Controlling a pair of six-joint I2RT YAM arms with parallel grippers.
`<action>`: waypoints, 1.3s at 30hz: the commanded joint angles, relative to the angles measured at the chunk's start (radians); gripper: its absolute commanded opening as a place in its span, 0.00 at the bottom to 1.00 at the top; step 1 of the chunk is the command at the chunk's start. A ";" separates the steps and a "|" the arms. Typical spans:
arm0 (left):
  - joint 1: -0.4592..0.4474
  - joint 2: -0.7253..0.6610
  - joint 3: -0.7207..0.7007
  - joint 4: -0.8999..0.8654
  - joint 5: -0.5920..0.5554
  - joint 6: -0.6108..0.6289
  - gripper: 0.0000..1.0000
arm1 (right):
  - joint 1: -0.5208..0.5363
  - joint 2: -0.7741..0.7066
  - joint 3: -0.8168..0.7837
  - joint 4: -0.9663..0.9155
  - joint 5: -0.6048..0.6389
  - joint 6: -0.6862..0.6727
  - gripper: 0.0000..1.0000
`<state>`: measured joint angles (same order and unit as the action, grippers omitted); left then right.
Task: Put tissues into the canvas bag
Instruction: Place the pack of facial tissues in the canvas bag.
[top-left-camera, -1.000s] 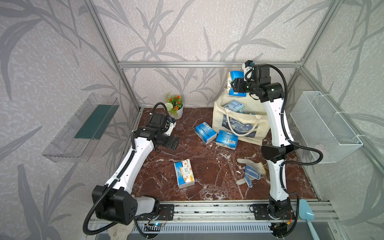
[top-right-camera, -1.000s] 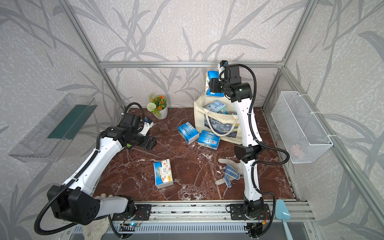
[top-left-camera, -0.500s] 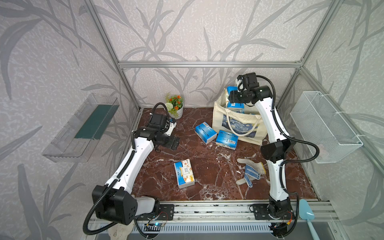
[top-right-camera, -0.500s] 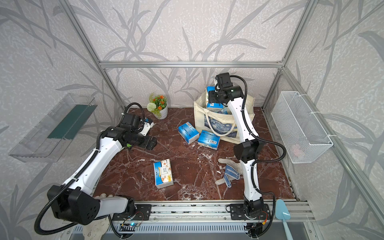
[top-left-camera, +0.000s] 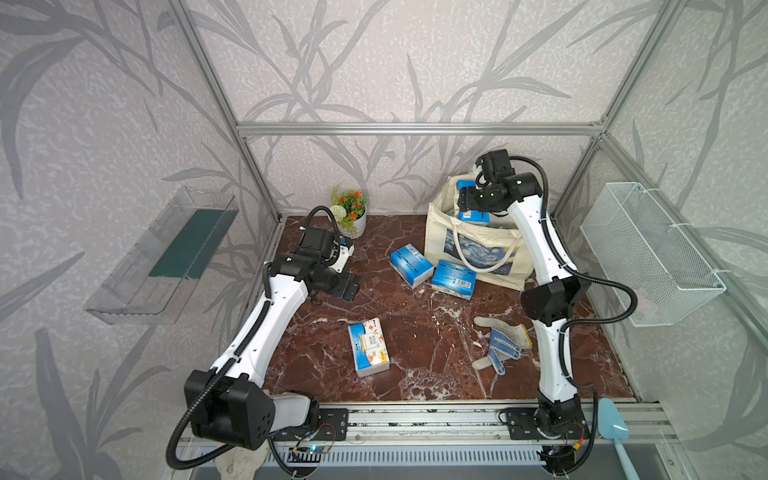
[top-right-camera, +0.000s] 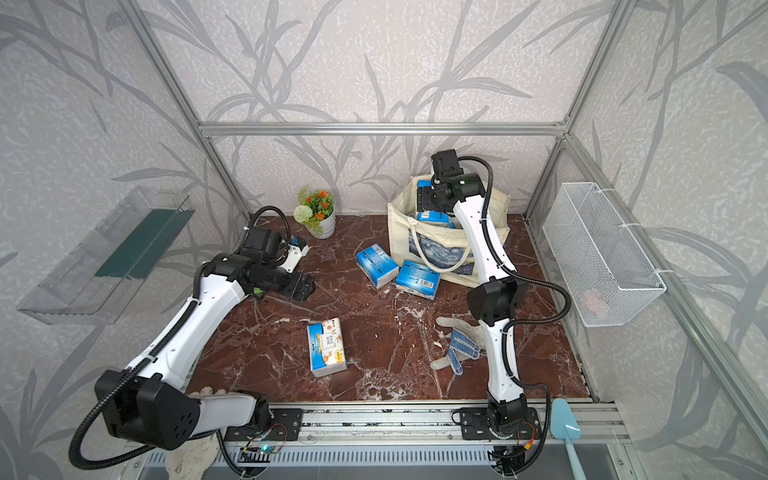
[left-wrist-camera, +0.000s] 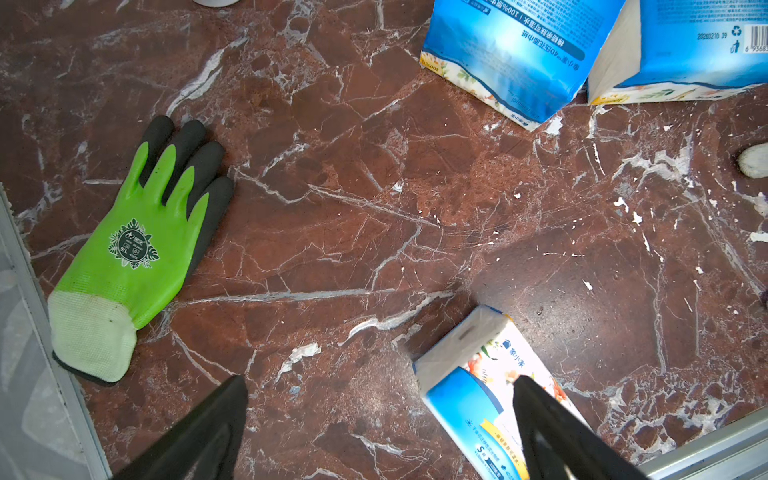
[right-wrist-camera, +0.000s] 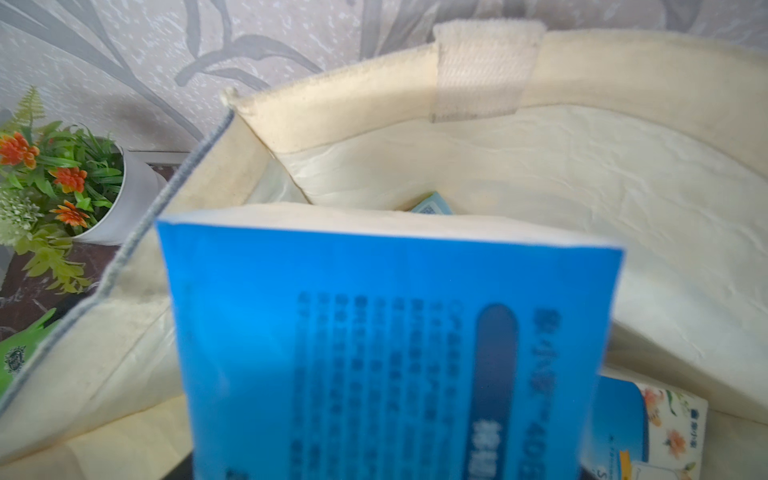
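Note:
The cream canvas bag (top-left-camera: 437, 232) (top-right-camera: 399, 226) with the blue swirl print stands at the back right. My right gripper (top-left-camera: 468, 198) (top-right-camera: 426, 198) hangs in its mouth. A blue tissue pack (right-wrist-camera: 386, 340) fills the right wrist view and hides the fingers. More packs lie in the bag (right-wrist-camera: 665, 424). Three packs lie on the table: two by the bag's front (top-left-camera: 411, 259) (top-left-camera: 454, 279) and one in the middle (top-left-camera: 368, 347). My left gripper (top-left-camera: 348, 286) (left-wrist-camera: 380, 415) hovers open at the left, and the middle pack (left-wrist-camera: 490, 395) shows beside one fingertip.
A green glove (left-wrist-camera: 137, 245) lies under the left arm. A dotted white-and-blue glove (top-left-camera: 498, 345) lies by the right arm's base. A flower pot (top-left-camera: 351, 210) stands at the back. A wire basket (top-left-camera: 648, 253) hangs on the right wall and a clear shelf (top-left-camera: 166, 253) on the left wall.
My right arm has come down from above the bag into its mouth, carrying the blue pack with it. The left arm has not moved.

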<state>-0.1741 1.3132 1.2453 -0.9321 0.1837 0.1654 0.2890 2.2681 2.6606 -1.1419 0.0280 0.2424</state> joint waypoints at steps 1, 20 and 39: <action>0.005 -0.017 -0.009 -0.013 0.016 0.017 0.97 | -0.004 -0.007 -0.003 -0.025 0.055 0.012 0.82; 0.005 -0.010 -0.006 -0.016 0.033 0.022 0.97 | -0.007 -0.085 -0.017 -0.089 0.368 0.014 0.90; 0.004 -0.008 0.016 -0.053 0.048 0.092 0.97 | -0.036 -0.120 -0.025 -0.082 0.364 0.014 0.91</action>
<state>-0.1741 1.3132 1.2453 -0.9405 0.2214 0.2077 0.2665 2.1612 2.5938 -1.2041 0.4313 0.2512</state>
